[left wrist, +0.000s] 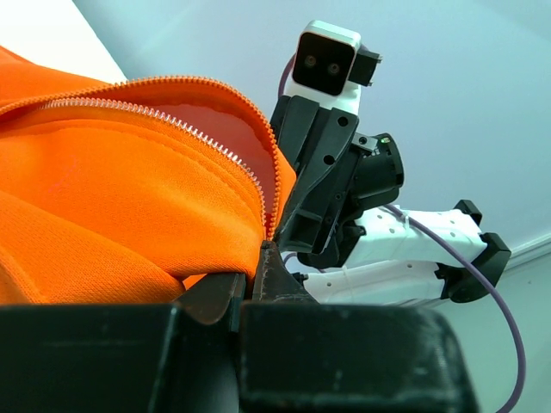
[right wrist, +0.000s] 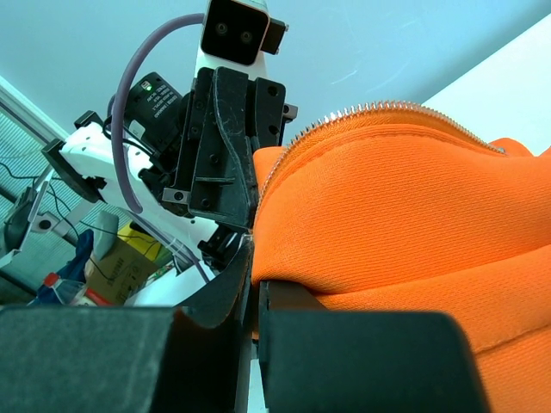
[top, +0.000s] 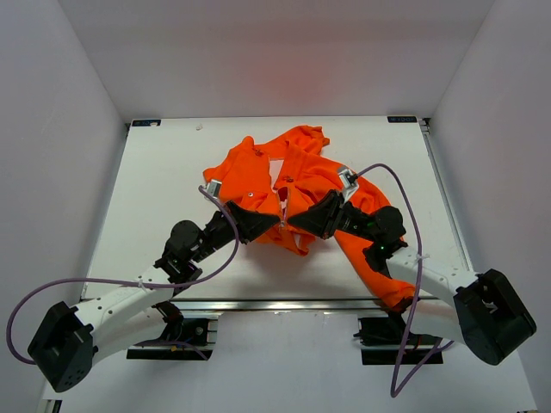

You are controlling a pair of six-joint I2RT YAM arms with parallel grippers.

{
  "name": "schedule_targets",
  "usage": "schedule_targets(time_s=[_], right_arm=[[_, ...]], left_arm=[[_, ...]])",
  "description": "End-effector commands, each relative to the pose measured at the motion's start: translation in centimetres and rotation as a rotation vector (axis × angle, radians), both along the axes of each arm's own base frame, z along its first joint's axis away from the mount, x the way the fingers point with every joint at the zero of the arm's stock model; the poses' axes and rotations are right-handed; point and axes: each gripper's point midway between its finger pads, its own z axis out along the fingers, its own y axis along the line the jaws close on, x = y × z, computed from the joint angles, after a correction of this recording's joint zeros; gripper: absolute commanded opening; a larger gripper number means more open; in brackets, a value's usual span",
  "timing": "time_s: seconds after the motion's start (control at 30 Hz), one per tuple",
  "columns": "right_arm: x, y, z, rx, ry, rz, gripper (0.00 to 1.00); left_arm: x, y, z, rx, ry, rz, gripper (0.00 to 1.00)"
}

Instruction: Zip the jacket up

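Note:
The orange jacket lies crumpled in the middle of the white table, one sleeve trailing to the near right. My left gripper and right gripper meet tip to tip at its near hem, by the zipper's lower end. In the left wrist view the left gripper is shut on the jacket's edge beside the silver zipper teeth. In the right wrist view the right gripper is shut on the other front edge, its zipper teeth arching above.
The white table ends in a metal rail at the near side. Grey walls close in on the left, right and back. Purple cables loop off both wrists. The jacket's sleeve lies under the right arm.

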Motion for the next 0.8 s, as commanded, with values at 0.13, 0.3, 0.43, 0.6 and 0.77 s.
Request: schedule_targets(time_s=[0.13,0.3,0.43,0.6,0.77], right_arm=[[0.4,-0.1,3.2,0.077,-0.129,-0.025,0.00],[0.6,-0.3,3.4,0.082,-0.113,-0.035,0.00],[0.4,-0.5,3.7,0.086,-0.099,-0.036,0.00],[0.3,-0.7,3.9,0.085,-0.091,-0.036,0.00],[0.5,-0.6,3.8,0.082,-0.058,-0.039,0.00]], left_arm=[[-1.6,-0.1,2.0,-0.059,-0.057,-0.068,0.00],[-1.6,0.1,1.7,-0.047,-0.052,-0.060,0.00],[-1.5,0.1,1.3,-0.030,-0.049,-0.051,0.00],[-1.4,0.2,0.8,-0.009,-0.036,-0.045,0.00],[-1.3,0.4,0.7,0.002,-0.039,-0.030,0.00]])
